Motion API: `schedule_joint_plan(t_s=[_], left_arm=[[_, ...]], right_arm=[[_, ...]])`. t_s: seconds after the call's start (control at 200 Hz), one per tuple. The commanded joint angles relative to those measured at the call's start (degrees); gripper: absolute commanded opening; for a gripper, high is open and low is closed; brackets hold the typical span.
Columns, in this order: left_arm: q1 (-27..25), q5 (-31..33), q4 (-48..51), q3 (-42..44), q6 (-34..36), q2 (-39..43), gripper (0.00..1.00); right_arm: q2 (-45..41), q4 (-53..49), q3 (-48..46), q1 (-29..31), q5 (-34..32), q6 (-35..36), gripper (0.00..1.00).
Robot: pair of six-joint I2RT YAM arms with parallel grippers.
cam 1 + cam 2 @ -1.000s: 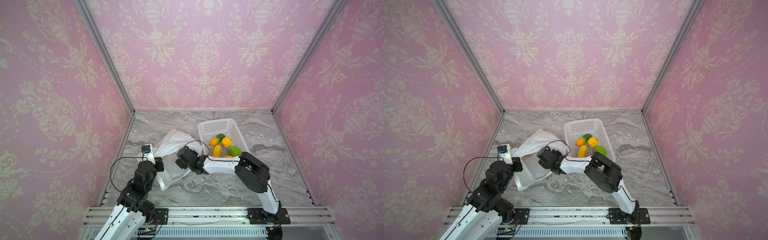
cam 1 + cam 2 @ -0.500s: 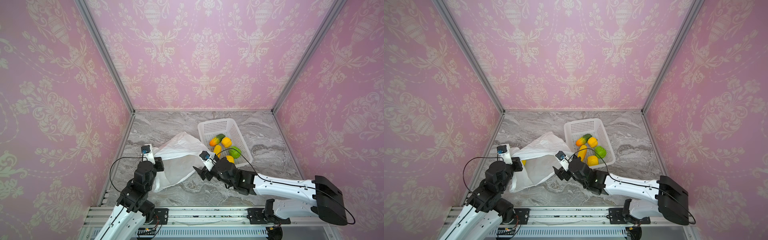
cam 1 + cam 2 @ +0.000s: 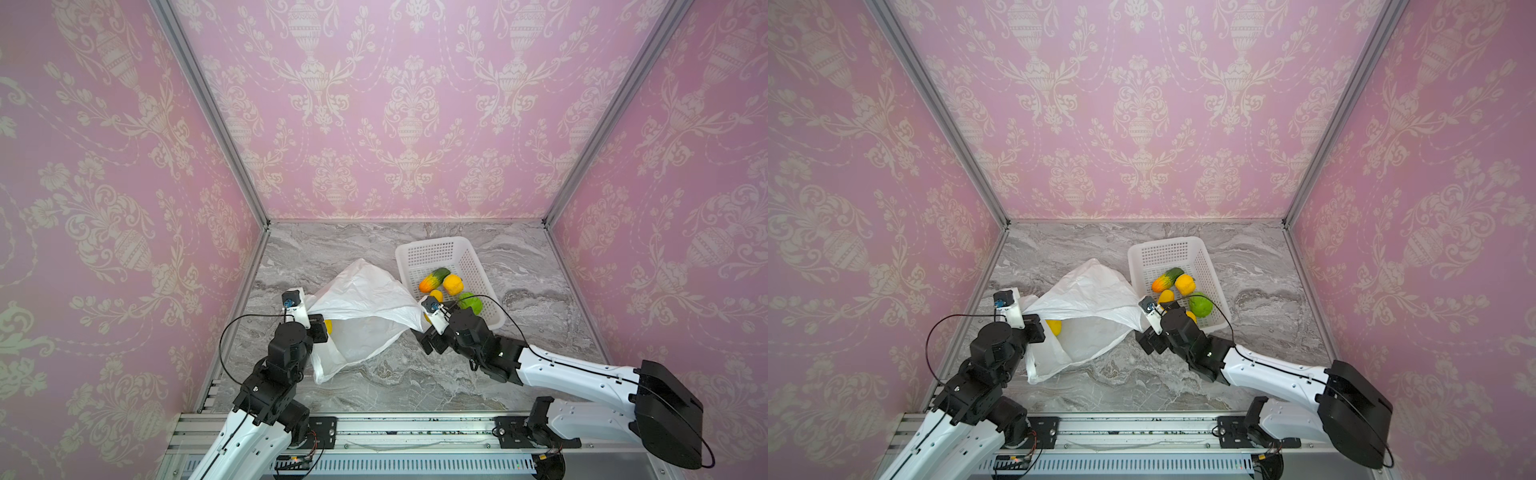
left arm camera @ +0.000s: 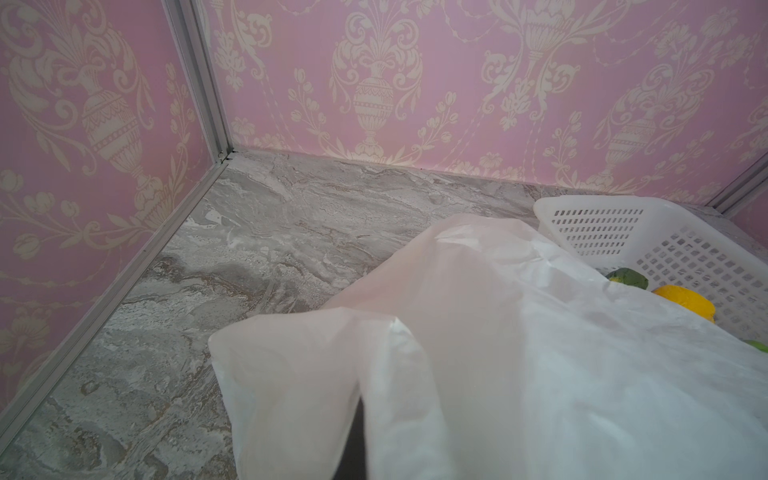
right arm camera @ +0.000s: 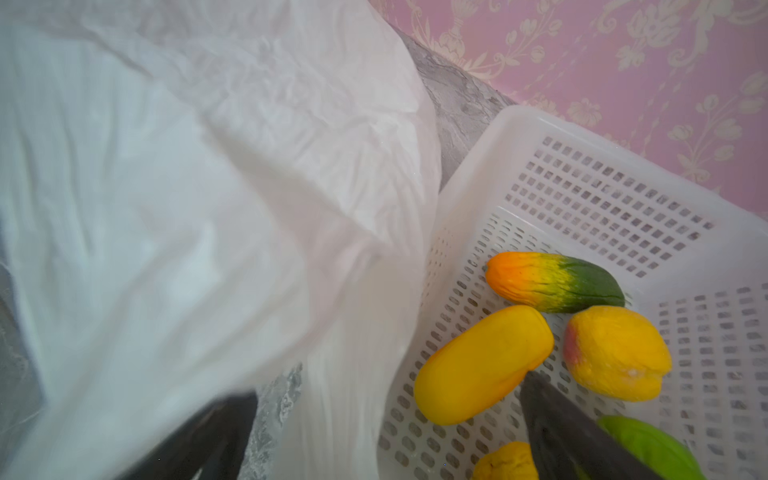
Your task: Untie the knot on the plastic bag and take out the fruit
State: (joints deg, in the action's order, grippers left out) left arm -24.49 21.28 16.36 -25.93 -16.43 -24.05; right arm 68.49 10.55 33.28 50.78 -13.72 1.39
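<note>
The plastic bag [image 3: 365, 299] lies on the marble with its mouth gaping toward the front; no knot shows. One yellow fruit [image 3: 328, 325] sits just inside the mouth. My left gripper [image 3: 321, 330] is shut on the bag's rim; in the left wrist view the film hangs around a dark finger [image 4: 356, 440]. My right gripper [image 5: 388, 390] stands wide open at the basket's near left corner. One of its fingers [image 5: 557, 424] is over the fruit in the basket, and the bag's corner lies over the other.
The white perforated basket [image 3: 432, 243] stands back right of the bag. It holds an orange-to-green fruit [image 3: 434, 279], a round yellow one [image 3: 453, 284], a long yellow one [image 5: 482, 365] and a green one [image 3: 471, 302]. Pink walls close three sides.
My right gripper has come out of the bag, moved right to the basket's corner and opened wider. A yellow fruit now shows in the bag's mouth. The bag's top sheet stretched rightward. The left arm stayed put.
</note>
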Motion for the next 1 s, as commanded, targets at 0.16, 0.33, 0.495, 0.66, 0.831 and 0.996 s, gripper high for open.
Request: schedule_joint_plan(t_s=[0.16, 0.33, 0.495, 0.66, 0.831, 0.996], left_arm=[[0.1, 0.2, 0.2, 0.4, -0.7, 0.4, 0.00], [0.2, 0.2, 0.1, 0.4, -0.7, 0.3, 0.00], [0.1, 0.1, 0.0, 0.4, -0.7, 0.1, 0.00], [0.1, 0.1, 0.0, 0.4, -0.6, 0.0, 0.00], [0.1, 0.3, -0.1, 0.4, -0.6, -0.1, 0.00], [0.1, 0.0, -0.1, 0.4, -0.5, 0.1, 0.00]], right_arm=[[-4.3, -0.9, -2.4, -4.4, 1.8, -6.2, 0.98], [-19.2, -3.9, -5.0, -1.7, 3.9, -5.3, 0.92], [-29.5, -8.1, -4.3, 6.0, 1.3, -3.0, 0.91], [-28.2, -10.8, 0.6, 12.4, -1.3, -0.7, 0.84], [-15.1, -7.5, 7.2, 21.0, 0.0, 2.3, 0.68], [5.0, -1.6, 14.2, 24.0, 4.0, 2.9, 0.60]])
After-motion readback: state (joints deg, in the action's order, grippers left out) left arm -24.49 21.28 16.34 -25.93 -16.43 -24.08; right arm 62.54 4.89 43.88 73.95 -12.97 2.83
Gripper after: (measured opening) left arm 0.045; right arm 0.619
